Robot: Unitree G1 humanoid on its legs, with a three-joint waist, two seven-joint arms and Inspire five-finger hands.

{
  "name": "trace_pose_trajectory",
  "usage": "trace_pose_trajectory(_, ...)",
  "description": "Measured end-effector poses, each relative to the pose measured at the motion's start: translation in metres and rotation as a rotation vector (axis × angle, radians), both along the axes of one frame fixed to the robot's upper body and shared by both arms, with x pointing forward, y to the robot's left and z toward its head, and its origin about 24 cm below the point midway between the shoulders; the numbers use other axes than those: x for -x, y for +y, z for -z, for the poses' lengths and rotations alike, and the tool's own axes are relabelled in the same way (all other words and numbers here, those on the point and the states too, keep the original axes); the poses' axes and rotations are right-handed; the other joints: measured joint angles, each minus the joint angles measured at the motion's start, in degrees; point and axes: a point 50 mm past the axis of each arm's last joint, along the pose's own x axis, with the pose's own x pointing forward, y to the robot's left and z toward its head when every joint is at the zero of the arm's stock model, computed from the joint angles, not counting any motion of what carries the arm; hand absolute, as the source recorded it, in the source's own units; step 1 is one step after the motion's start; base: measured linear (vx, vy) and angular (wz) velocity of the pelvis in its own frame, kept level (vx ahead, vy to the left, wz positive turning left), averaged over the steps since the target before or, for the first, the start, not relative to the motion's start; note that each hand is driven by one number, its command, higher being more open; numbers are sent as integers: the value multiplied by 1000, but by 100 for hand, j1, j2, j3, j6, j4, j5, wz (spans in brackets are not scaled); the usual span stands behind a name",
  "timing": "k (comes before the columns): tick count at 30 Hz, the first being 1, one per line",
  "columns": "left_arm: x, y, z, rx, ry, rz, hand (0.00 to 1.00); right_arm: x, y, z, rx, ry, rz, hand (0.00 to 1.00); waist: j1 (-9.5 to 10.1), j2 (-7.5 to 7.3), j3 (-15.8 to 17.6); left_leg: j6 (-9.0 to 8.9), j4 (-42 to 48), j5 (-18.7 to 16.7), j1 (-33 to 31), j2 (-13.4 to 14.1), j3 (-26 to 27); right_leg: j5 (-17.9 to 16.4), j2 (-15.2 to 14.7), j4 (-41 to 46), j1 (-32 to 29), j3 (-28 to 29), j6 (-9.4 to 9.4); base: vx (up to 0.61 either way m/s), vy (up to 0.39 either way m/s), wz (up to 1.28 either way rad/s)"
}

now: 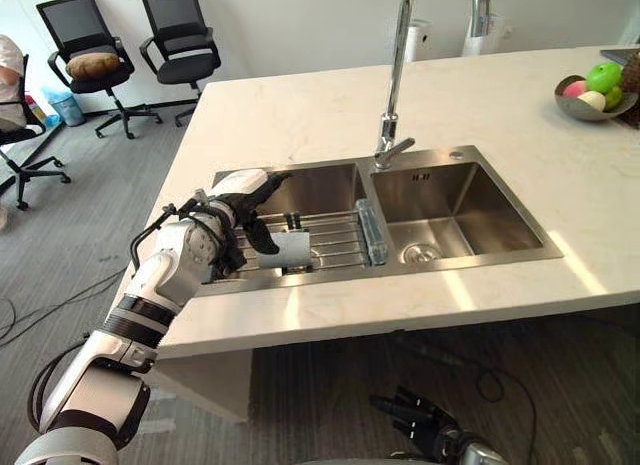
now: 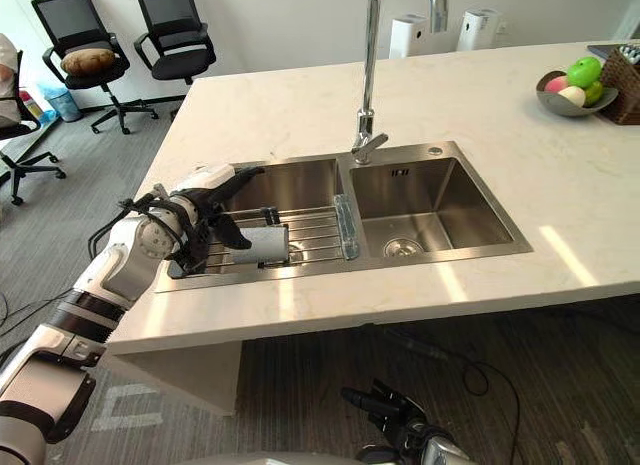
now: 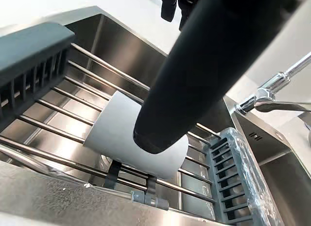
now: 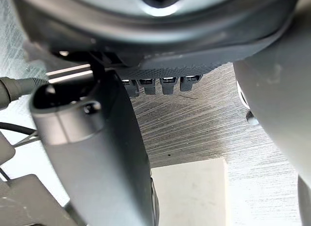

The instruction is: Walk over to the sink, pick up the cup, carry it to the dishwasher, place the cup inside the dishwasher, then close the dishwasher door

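Observation:
The cup [image 1: 292,250], a pale grey cylinder, lies on its side on a wire rack [image 1: 335,240] across the left sink basin. My left hand [image 1: 228,217] hovers over that basin's left end, just left of the cup. Its fingers stretch out straight above the rack, and it is open with nothing held. In the left wrist view the thumb [image 3: 194,80] points down at the cup [image 3: 116,133]; contact cannot be told. My right hand [image 1: 425,417] hangs low below the counter's front edge, fingers relaxed and open.
A tall chrome faucet [image 1: 398,65] stands behind the double sink, with the right basin [image 1: 450,210] bare. A fruit bowl [image 1: 595,97] sits at the counter's far right. Office chairs [image 1: 95,55] and a seated person [image 1: 8,75] are at the far left.

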Motion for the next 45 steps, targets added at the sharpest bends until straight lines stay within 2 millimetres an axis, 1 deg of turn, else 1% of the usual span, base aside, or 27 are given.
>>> trace_pose_trajectory(4,0,6,7,38,104,-7,100,1,0,0,-1,3,1,100,-2,-17,-13,17,-27,15,-18,-14,16,87,4,-105,-5,30,20,-27,4,-3)
trace_pose_trajectory(8,0,9,6,50,145,3,100,3,0,2,-3,15,5,100,4,-40,-25,19,-27,16,-40,-25,19,129,9,-172,-3,42,32,31,2,-2)
trace_pose_trajectory(13,-1,10,2,56,162,14,100,4,0,2,-11,18,14,100,-2,-58,-36,18,-9,15,-44,-25,24,140,21,-195,5,77,20,40,-7,-4)
trace_pose_trajectory(18,0,10,3,63,186,21,100,4,0,2,-16,17,13,100,-6,-60,-38,17,-32,14,-44,-17,89,205,39,-256,-6,150,-2,-9,-1,-8)
trace_pose_trajectory(23,0,8,4,67,188,27,100,5,0,3,-19,22,13,100,-10,-81,-50,18,-36,14,-47,-25,114,282,43,-359,-4,185,11,-9,3,-3)
trace_pose_trajectory(26,-1,8,10,76,205,26,100,5,0,3,-22,25,14,100,-12,-88,-54,18,-36,14,-62,-31,124,331,47,-434,12,194,21,0,0,0)
trace_pose_trajectory(32,-2,5,11,84,195,41,100,6,0,4,-27,31,16,100,-14,-100,-60,17,-37,12,-57,-24,129,357,66,-494,60,198,29,11,-3,0)
trace_pose_trajectory(37,0,1,27,107,206,32,100,5,0,5,-28,35,15,100,-32,-104,-63,13,-38,8,-32,-23,155,443,88,-650,131,220,30,0,-2,-2)
trace_pose_trajectory(42,0,0,31,95,169,36,100,5,0,4,-31,33,12,100,-64,-105,-64,18,-39,5,-28,-27,164,453,83,-661,137,230,38,1,-1,-1)
trace_pose_trajectory(44,0,-1,35,87,171,35,100,5,0,4,-32,33,11,100,-84,-104,-64,23,-39,2,-16,-31,159,455,80,-672,167,227,40,0,0,0)
trace_pose_trajectory(45,1,-2,41,88,186,32,100,4,0,4,-33,31,10,100,-112,-104,-64,26,-39,0,-14,-33,155,455,78,-676,171,225,41,0,0,0)
